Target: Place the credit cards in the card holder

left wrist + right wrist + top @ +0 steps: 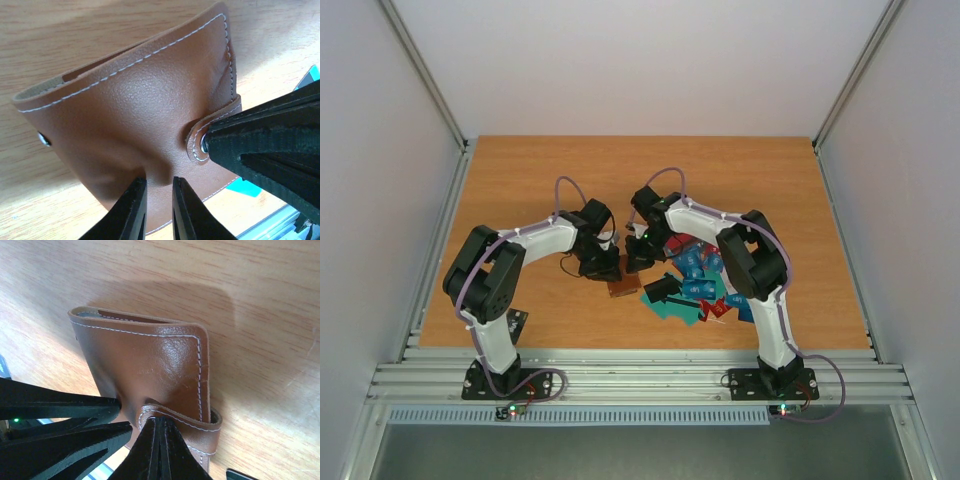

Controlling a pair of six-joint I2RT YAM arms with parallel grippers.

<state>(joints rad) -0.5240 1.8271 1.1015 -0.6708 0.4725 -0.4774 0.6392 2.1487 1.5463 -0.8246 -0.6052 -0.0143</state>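
The brown card holder (623, 286) sits at mid-table between both grippers. It fills the left wrist view (135, 100) and the right wrist view (145, 355), folded, with its snap strap wrapped round one edge. My left gripper (605, 268) rests its parted fingertips on its leather face (160, 187) and shows at the left of the right wrist view (122, 416). My right gripper (638, 262) is shut, its tips on the strap's snap tab (160, 422), also seen in the left wrist view (209, 142). The credit cards (695, 285) lie in a teal, blue and red heap to the holder's right.
A black object (663, 288) lies at the left edge of the card heap. A small dark item (517, 320) lies by the left arm's base. A metal rail (620, 362) runs along the near edge. White walls enclose the table on three sides.
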